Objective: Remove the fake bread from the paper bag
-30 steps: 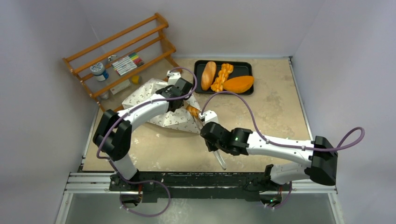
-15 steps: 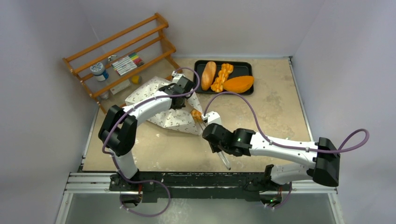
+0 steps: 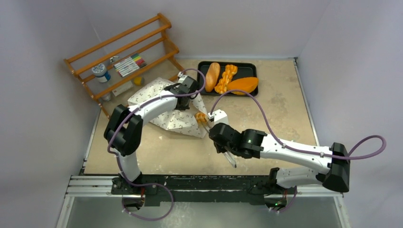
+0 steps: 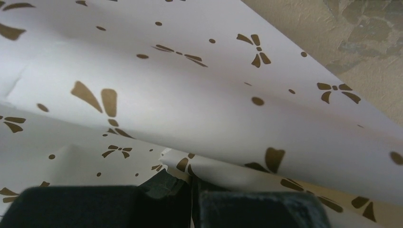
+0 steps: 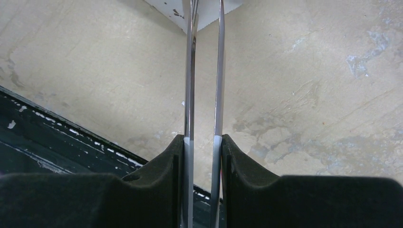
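Note:
The off-white paper bag [image 3: 176, 121] with dark marks lies at the middle left of the table. My left gripper [image 3: 189, 93] is shut on the bag's upper edge and holds it up; in the left wrist view the paper [image 4: 190, 95] fills the frame above the closed gripper [image 4: 183, 185]. My right gripper [image 3: 221, 142] is shut on metal tongs [image 5: 190, 71]. The tong tips hold an orange piece of fake bread [image 3: 201, 116] at the bag's right corner. The right wrist view shows the gripper [image 5: 204, 142] and the bag's corner [image 5: 209, 7], but the bread is hidden there.
A black tray [image 3: 252, 66] at the back holds three orange fake breads [image 3: 212, 76]. A wooden rack [image 3: 123, 61] with markers and a jar stands at the back left. A black rail [image 5: 57, 128] runs along the table's near edge.
The left gripper has kept the bag's edge about where it was. The right arm has shifted right, and the bread in the tongs has moved slightly out from the bag.

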